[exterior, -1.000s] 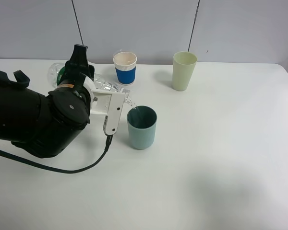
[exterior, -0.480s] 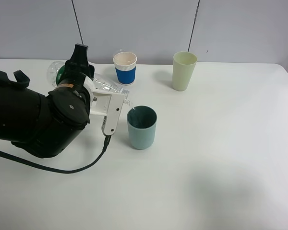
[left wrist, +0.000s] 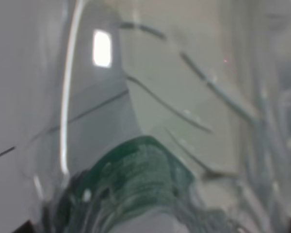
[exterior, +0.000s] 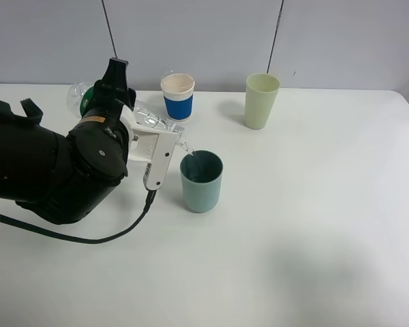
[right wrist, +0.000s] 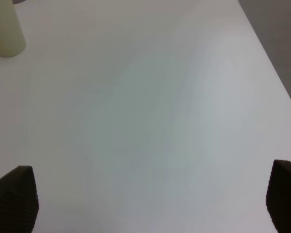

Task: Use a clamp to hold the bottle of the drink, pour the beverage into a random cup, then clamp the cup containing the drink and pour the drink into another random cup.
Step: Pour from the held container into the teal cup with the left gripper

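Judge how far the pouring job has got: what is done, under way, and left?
Done: the left gripper has the bottle clamped and tipped. Under way: beverage runs from its mouth into the teal tumbler. Left: clamping that tumbler and pouring into the blue-sleeved white cup, which stands apart behind.
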